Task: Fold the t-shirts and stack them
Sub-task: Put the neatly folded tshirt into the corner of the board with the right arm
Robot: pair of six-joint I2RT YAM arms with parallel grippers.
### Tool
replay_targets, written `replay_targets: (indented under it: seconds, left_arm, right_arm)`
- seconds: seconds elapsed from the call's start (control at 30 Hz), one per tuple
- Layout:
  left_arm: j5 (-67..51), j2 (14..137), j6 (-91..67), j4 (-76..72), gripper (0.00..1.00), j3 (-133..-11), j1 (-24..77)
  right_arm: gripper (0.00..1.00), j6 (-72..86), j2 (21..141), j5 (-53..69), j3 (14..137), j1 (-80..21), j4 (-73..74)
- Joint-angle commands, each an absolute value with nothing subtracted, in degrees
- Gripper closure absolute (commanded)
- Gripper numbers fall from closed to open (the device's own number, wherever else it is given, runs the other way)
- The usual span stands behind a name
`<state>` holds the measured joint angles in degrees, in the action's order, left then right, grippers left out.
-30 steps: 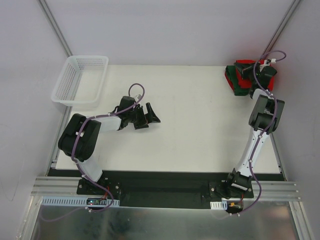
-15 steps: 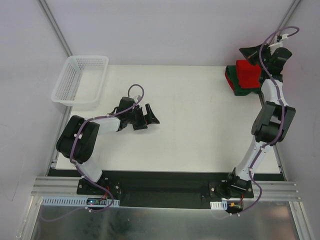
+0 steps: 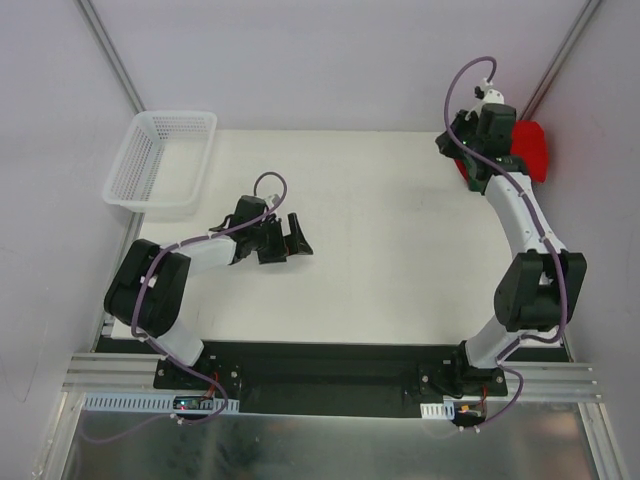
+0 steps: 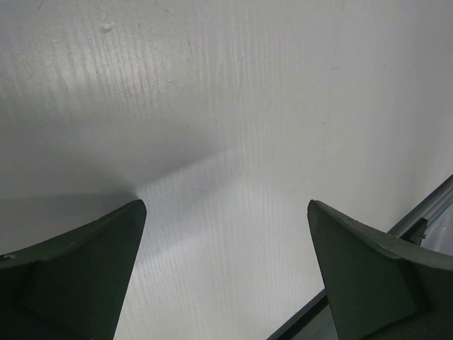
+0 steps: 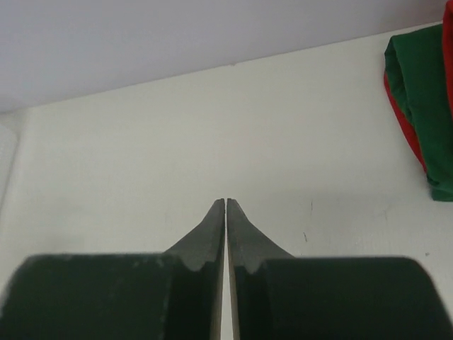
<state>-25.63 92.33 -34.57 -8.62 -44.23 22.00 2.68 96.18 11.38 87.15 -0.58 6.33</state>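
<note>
Left gripper [image 4: 225, 205]: wide apart, empty.
Right gripper [image 5: 226, 203]: pressed together, empty.
Tip: steer clear of folded red-and-green cloth t-shirt pile [image 5: 419, 81].

The left arm [image 3: 212, 247] and right arm [image 3: 517, 207] share one build: white links between bulky black joint housings, with a purple cable [image 3: 270, 178] looping along each. The left tool [image 4: 226, 205] has broad, dark green wedge fingers; the right tool [image 5: 226, 202] tapers to thin dark tips.
</note>
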Motion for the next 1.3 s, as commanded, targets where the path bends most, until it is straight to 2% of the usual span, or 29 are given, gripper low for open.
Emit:
replay_targets:
  seconds: [0.0, 0.03, 0.07, 0.13, 0.2, 0.23, 0.3, 0.5, 0.53, 0.6, 0.63, 0.93, 1.27]
  left_arm:
    - [-21.0, 87.5, -30.2, -4.0, 0.01, -45.9, 21.3]
    - [-20.2, 86.8, -29.8, -3.2, 0.01, -46.0, 21.4]
    - [-19.5, 85.6, -29.2, -2.5, 0.01, -46.1, 21.4]
    - [-17.2, 84.5, -28.5, -1.5, 0.01, -46.2, 21.4]
    - [-16.1, 83.1, -27.7, -0.3, 0.01, -46.4, 21.4]
    - [-15.0, 82.2, -27.5, -0.3, 0.01, -46.5, 21.4]
    - [-14.0, 81.4, -27.0, 1.8, 0.01, -46.5, 21.3]
    - [-10.4, 78.1, -26.5, 3.6, 0.01, -45.3, 21.2]
    - [-9.8, 77.0, -26.5, 3.7, 0.01, -45.0, 21.3]
    - [-8.0, 75.9, -26.4, 3.9, 0.01, -44.2, 21.2]
    - [-7.3, 74.7, -26.2, 4.2, 0.01, -43.9, 21.3]
    - [-0.3, 68.0, -24.8, 6.0, 0.01, -40.8, 21.3]
    - [4.3, 63.7, -24.1, 5.8, 0.01, -37.6, 21.3]
  right_arm:
    - [0.86, -2.6, 89.7, 0.9, 81.9, -4.6, 9.9]
    - [0.78, -3.0, 89.0, 0.4, 81.0, -6.4, 10.7]
    - [0.65, -3.1, 87.2, -1.8, 79.3, -7.0, 11.9]
    - [0.55, -3.3, 85.2, -3.9, 76.3, -9.0, 11.3]
    - [0.41, -3.2, 82.5, -5.1, 73.4, -10.1, 11.2]
    - [0.26, -3.2, 81.6, -5.9, 72.5, -11.1, 11.5]
    - [0.14, -3.6, 79.0, -7.6, 70.0, -12.5, 11.8]
    - [0.12, -4.8, 72.2, -12.2, 63.4, -17.9, 13.2]
    - [0.00, -4.5, 71.1, -12.7, 62.4, -18.9, 13.4]
    - [0.00, -4.4, 67.7, -14.4, 60.2, -20.1, 13.4]
    - [0.04, -4.4, 66.5, -15.0, 58.1, -21.3, 13.4]
    - [0.04, -1.7, 53.4, -18.2, 48.3, -24.4, 14.9]
    - [0.04, -0.2, 47.8, -25.0, 40.4, -25.8, 20.0]
